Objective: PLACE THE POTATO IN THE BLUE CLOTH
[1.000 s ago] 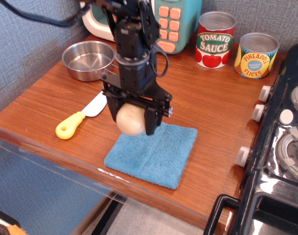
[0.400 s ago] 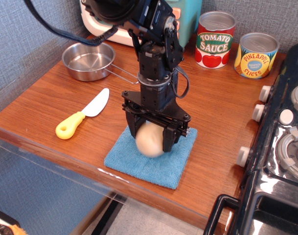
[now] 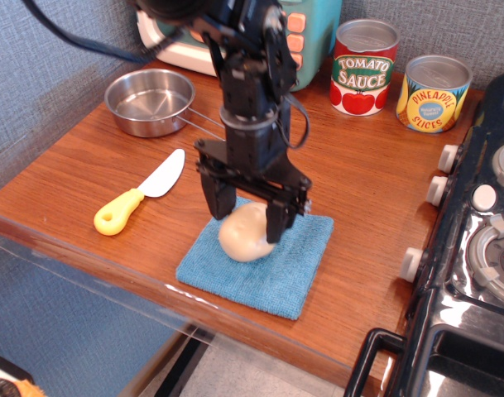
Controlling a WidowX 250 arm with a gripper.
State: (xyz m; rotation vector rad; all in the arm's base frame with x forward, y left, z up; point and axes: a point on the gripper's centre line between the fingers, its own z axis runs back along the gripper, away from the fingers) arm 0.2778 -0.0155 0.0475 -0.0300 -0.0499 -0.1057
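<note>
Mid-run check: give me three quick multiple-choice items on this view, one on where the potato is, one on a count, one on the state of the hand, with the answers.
1. Where is the potato?
A. In the steel pan
B. On the blue cloth
C. Beside the yellow-handled knife

2. How many cans stand at the back of the counter?
A. One
B. Two
C. Three

3. What state is the hand in?
A. Open, fingers straddling the potato
C. Shut on the knife
B. Shut on a can

Answers:
1. B, the potato rests on the cloth's upper left part.
2. B, a tomato sauce can and a pineapple slices can.
3. A, the fingers are spread wider than the potato, which sits on the cloth.
</note>
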